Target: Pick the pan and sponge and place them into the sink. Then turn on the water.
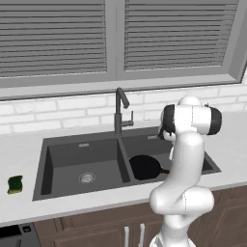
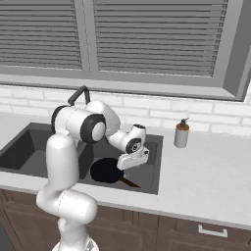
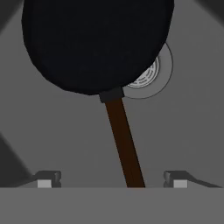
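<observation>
Hand view gives you the closest read: the gripper [image 3: 112,179] has its jaws spread wide, one fingertip at each side, and the pan's handle [image 3: 124,142] runs up between them with clear gaps on both sides, so nothing is pinched. Judging by that, the pan [image 3: 94,43] has been let go and now rests on the basin floor. That fits the task, since the pan belongs in the sink [image 1: 43,166].

Just beyond the jaws the handle meets the black pan body. Beyond and to one side of it you see the drain [image 3: 151,76], half covered by the pan's rim. The far edge of the pan is cut off at the top of that view, so you cannot check how it sits against the basin wall.

From the base views, the pan lies in the right basin below the hand, and the arm hides part of it and much of that basin in the left base view. The faucet [image 1: 120,108] stands behind the divider; no stream falls from it, so the water is off.

Farthest from the jaws, well apart to the left, the sponge [image 1: 15,185] sits on the counter [image 1: 19,149] outside the sink. It is small and its layers are hard to make out. You likely need it next.
</observation>
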